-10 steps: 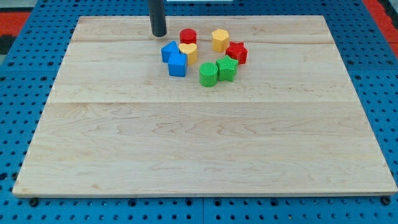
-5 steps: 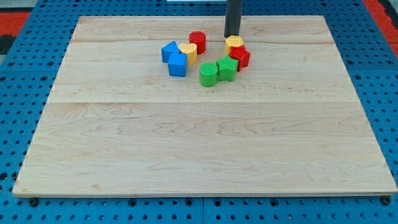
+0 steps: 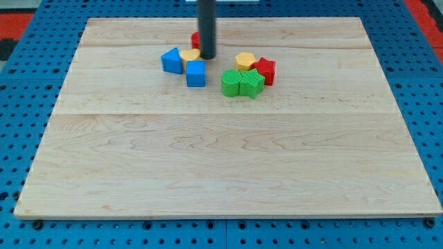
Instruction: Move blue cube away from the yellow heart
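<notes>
With no hand to open or close, my tip sits touching the yellow heart at its 3 o'clock, so pushing on may drag it along with the blue cube at 7 o'clock.

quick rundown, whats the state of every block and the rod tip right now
my tip: down on the board, at the yellow heart's right edge
yellow heart: flat, between the two blue blocks
blue cube: just below the heart, about touching
other blue block: at the heart's left
red block: mostly hidden behind the rod
yellow block, red star, two green blocks: clustered at the view's right
</notes>
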`<state>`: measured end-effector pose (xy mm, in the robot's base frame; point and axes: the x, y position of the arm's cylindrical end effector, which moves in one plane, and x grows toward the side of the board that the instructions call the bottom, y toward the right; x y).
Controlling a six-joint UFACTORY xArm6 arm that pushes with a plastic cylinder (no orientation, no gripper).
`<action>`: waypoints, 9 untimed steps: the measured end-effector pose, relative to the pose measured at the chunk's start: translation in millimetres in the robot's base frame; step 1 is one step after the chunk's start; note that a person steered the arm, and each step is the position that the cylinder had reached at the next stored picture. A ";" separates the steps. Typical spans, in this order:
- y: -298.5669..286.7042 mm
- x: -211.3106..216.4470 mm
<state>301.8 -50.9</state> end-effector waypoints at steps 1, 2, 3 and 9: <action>-13.7 5.2; 14.6 -2.4; 62.0 -5.4; -15.4 85.2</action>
